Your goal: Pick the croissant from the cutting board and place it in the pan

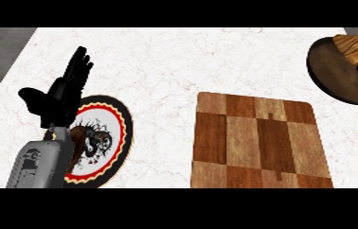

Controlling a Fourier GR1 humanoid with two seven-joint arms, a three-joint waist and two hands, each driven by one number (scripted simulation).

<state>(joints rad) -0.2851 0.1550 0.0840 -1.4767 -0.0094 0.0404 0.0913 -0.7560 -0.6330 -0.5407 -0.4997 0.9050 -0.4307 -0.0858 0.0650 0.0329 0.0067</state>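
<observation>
Looking over the cutting board (259,143), no croissant is seen on its wooden squares; its whole visible top is bare. The board lies right of the middle of the counter (174,57), with its long axis running away from the robot. The pan (328,74) is cut by the right edge of the view, beyond the far right corner of the board and apart from it. At the upper rim of the pan a pale brown shape (347,46) is partly shown. It is the croissant already put there; only a part of it is seen, so neither its long axis nor the way it points can be given. The left hand (63,93) is held at the far left, fingers straight and spread upward, clasping nothing, above a patterned plate (115,128) and resting there. From this hand the pan lies far to the right and further away, with the board between them. The right hand is not shown at all, yet it is judged to be the nearer one to the pan, since the pan stands on the robot's right side.
</observation>
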